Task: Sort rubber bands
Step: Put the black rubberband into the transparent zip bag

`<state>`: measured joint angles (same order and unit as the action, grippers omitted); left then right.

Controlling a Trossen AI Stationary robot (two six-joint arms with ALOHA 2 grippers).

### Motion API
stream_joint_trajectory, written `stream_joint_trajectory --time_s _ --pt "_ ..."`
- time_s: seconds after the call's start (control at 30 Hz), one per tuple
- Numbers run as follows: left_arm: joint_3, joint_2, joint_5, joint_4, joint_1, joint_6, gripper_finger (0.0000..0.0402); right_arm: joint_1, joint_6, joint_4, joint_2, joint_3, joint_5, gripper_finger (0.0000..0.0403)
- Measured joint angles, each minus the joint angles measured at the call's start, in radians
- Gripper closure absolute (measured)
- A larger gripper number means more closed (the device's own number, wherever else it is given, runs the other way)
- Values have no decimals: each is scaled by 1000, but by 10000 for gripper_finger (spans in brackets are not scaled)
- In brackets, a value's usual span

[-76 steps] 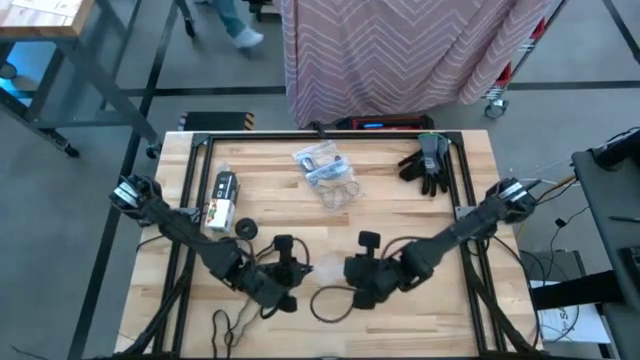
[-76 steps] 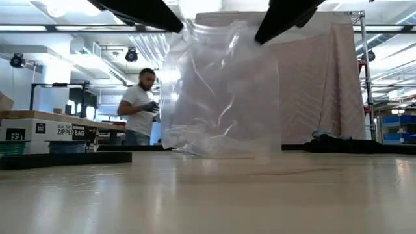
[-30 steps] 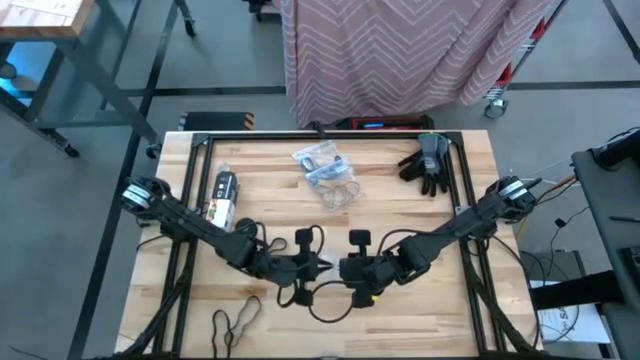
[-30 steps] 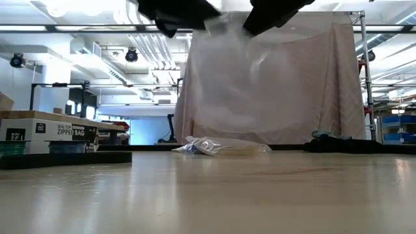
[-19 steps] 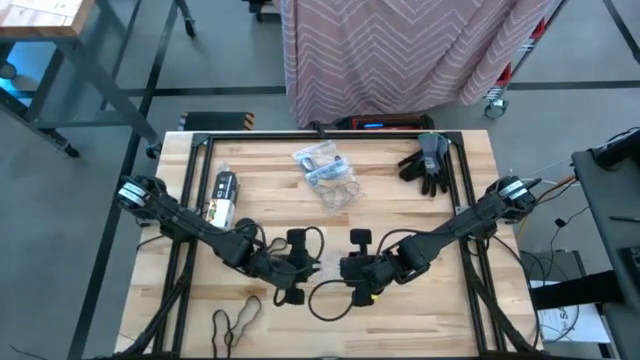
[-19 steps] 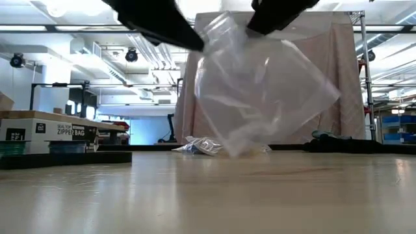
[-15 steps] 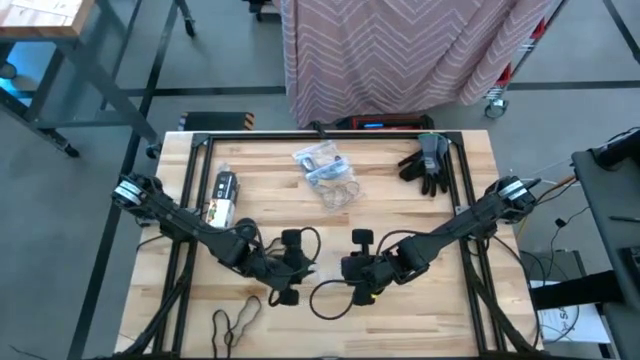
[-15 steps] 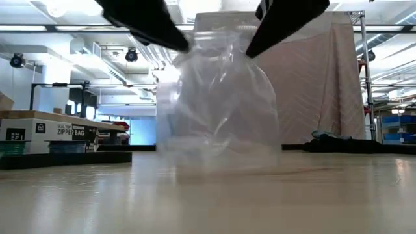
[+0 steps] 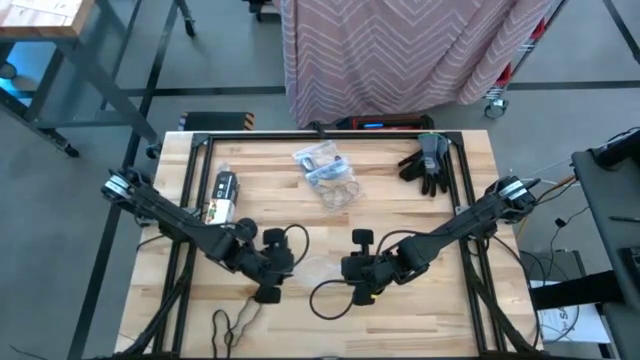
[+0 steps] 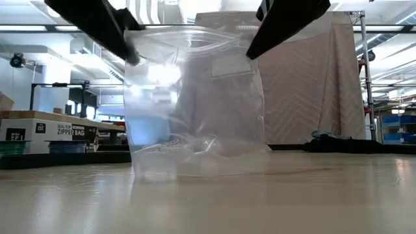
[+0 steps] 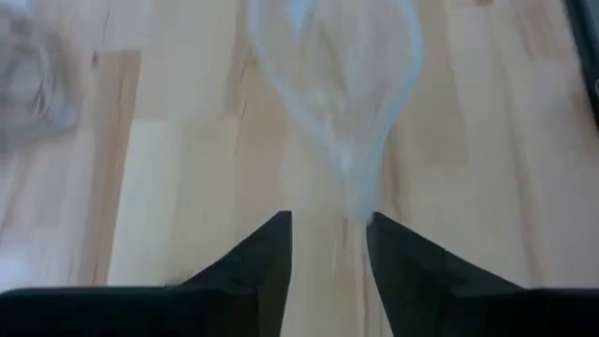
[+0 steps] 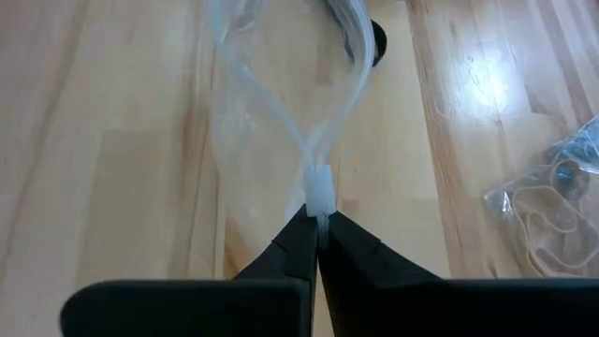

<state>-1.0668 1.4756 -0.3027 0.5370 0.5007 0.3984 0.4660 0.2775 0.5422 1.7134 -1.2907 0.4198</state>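
A clear plastic bag [image 10: 195, 104] stands upright on the wooden table [image 9: 400, 215], its mouth up, near the table's front middle. The right gripper [image 12: 318, 220] is clenched on the bag's zipper strip at one top corner, fingers pressed together with the plastic pinched between them. The left gripper [image 11: 328, 229] sits at the bag's opposite top corner with its fingers parted; the bag's rim lies just ahead of the gap, and no plastic shows clamped between the fingers, so it looks released. In the high view the left gripper [image 9: 268, 268] lies just to the left of the bag [image 9: 313, 268] and the right gripper [image 9: 352, 270] just to its right.

A dark rubber band [image 9: 232, 320] lies on the table in front of the bag and to its left, close to the front edge. A second dark loop [image 9: 330, 300] rests just in front of the bag, beside the right gripper. Behind the bag, toward the back edge, a crumpled second bag [image 9: 325, 170] holds blue and tan rubber bands. The dark gloves [image 9: 428, 165] lie behind the bag and to its right; a small box [image 9: 220, 205] lies behind it to the left
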Motion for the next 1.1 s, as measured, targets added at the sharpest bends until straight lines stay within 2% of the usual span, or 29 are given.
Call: stream_joint_trajectory --time_s 0.2,0.3,0.53,0.67,0.83,1.1 --pt "2 -53 4 216 2 139 259 0 0 2 0 0 0 403" --pt "22 -58 2 272 2 209 244 0 0 2 0 0 0 403" --pt "163 -57 8 256 2 438 175 0 1 2 0 0 0 403" --pt "277 -57 3 128 -2 477 150 0 2 2 0 0 0 403" --pt "390 -57 -59 -74 -18 479 152 0 3 0 0 0 0 403" --pt "465 -57 -98 -110 -45 507 200 0 13 -1 0 0 -1 403"
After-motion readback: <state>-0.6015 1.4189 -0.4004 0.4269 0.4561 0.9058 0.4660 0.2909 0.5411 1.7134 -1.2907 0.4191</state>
